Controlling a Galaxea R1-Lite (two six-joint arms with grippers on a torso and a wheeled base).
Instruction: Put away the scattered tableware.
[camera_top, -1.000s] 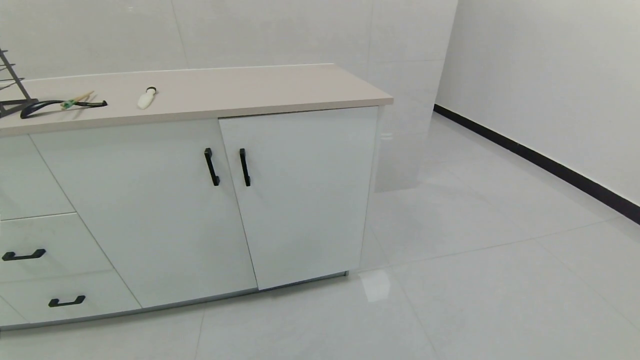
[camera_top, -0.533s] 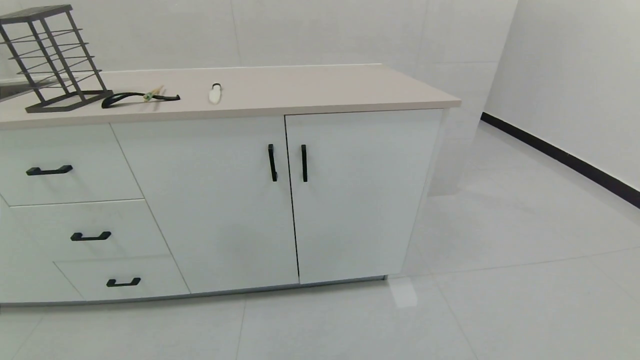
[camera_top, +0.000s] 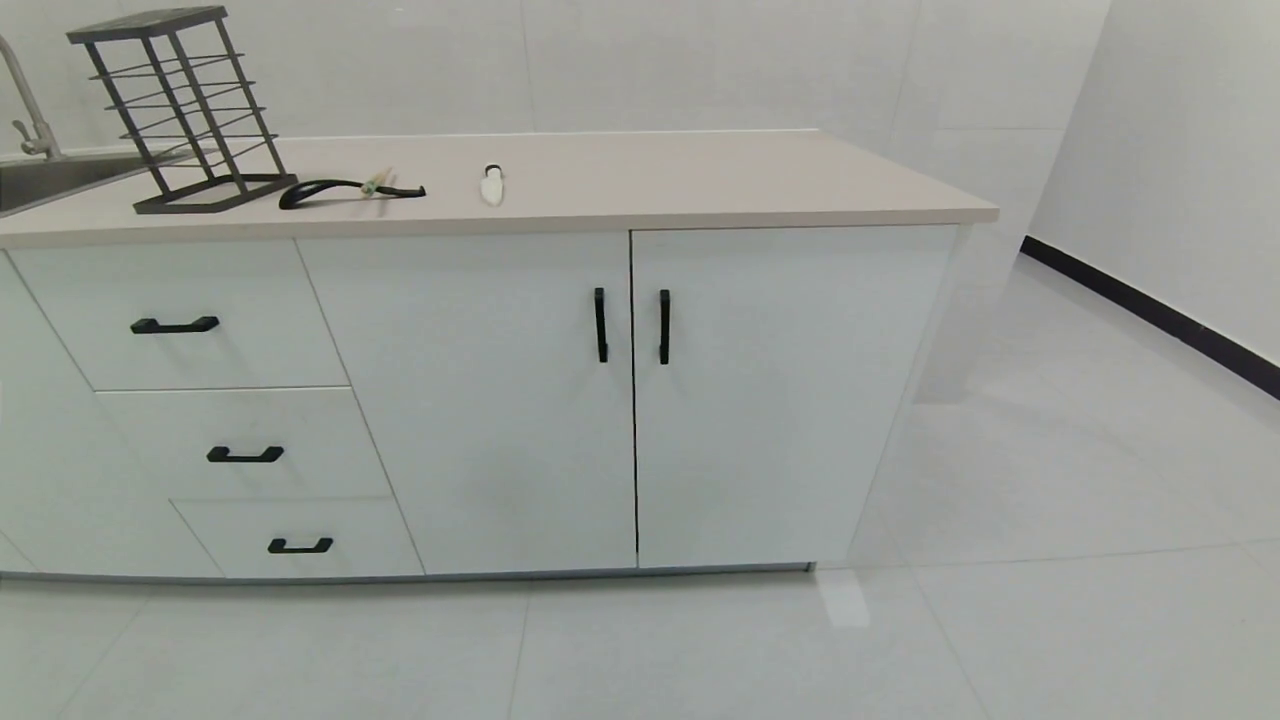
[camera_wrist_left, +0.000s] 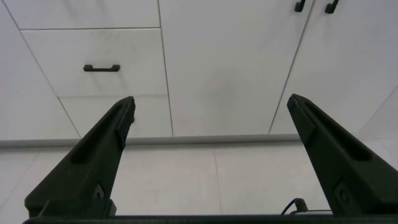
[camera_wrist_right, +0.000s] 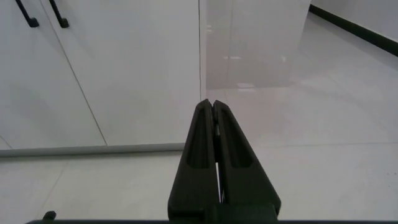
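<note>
a: grippers?
b: left gripper (camera_wrist_left: 211, 102) spread wide, empty. right gripper (camera_wrist_right: 212, 106) pressed together, holding nothing. both face the cabinet (camera_wrist_left: 230, 62).
a: tableware?
b: on the counter (camera_top: 700, 180): ladle (camera_top: 340, 187) beside the rack (camera_top: 185, 120), spoon (camera_top: 492, 187) near.

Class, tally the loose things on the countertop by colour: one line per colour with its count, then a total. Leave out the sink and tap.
Black: 2 (wire rack, long black utensil)
White: 1 (small white utensil)
Tan and green: 1 (thin stick-like piece)
Total: 4
</note>
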